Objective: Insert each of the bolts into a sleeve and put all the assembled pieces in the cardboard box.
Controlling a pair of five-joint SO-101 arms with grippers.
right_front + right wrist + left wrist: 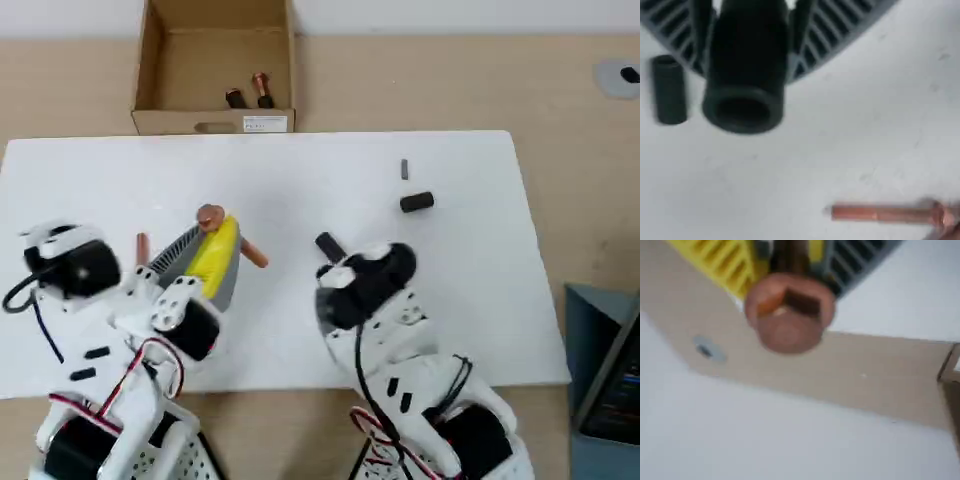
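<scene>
**Bolt in 1 pincer, sleeve in the other**

Closest in the left wrist view is the round copper head of a bolt (790,315), clamped by its shank in the left pincer (790,255) between a yellow finger (725,260) and a grey ribbed one. From above, that pincer (208,228) sits over the left part of the white sheet (450,300) covering the table (60,90).

The right pincer (750,15) is closed around a black sleeve (746,65), whose open end juts out past the fingers. In the high view this sleeve (329,245) pokes out toward the left arm.

1 more bolt lies on the sheet, mostly hidden under the left pincer. A loose sleeve (416,202) lies well apart toward the back right, with a small dark piece (404,169) near it.

The cardboard box (150,60) stands at the sheet's far edge. 2 pieces with copper heads (262,90) rest inside against its near wall.
</scene>
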